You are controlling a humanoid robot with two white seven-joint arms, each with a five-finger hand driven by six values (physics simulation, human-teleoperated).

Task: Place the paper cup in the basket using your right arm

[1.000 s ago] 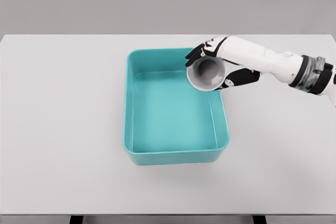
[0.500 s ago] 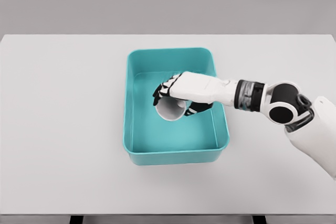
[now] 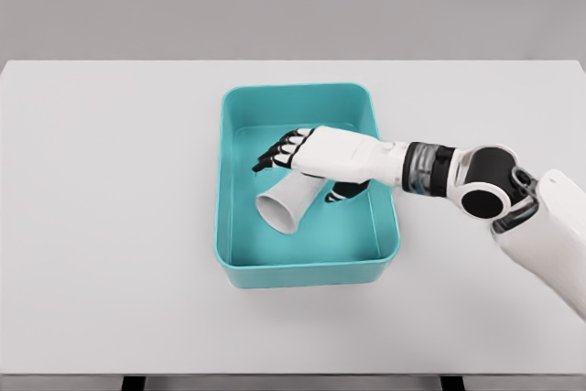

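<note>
The white paper cup (image 3: 287,205) lies on its side inside the teal basket (image 3: 225,180), its open mouth turned toward the basket's front left. My right hand (image 3: 307,175) reaches in over the basket's right wall and hovers just above the cup's base end. Its dark-tipped fingers (image 3: 273,155) are spread out to the left, and the thumb (image 3: 346,192) sits to the right of the cup. The hand looks open, with the cup resting on the basket floor below it. My left arm does not show in the head view.
The basket stands in the middle of a wide white table (image 3: 110,226). My right forearm (image 3: 439,171) crosses the basket's right rim, and the elbow (image 3: 490,191) and upper arm (image 3: 549,235) hang over the table to the right.
The hand carried the cup from above the basket's far right corner down into the basket. Then the fingers spread, and the cup dropped onto its side on the floor.
</note>
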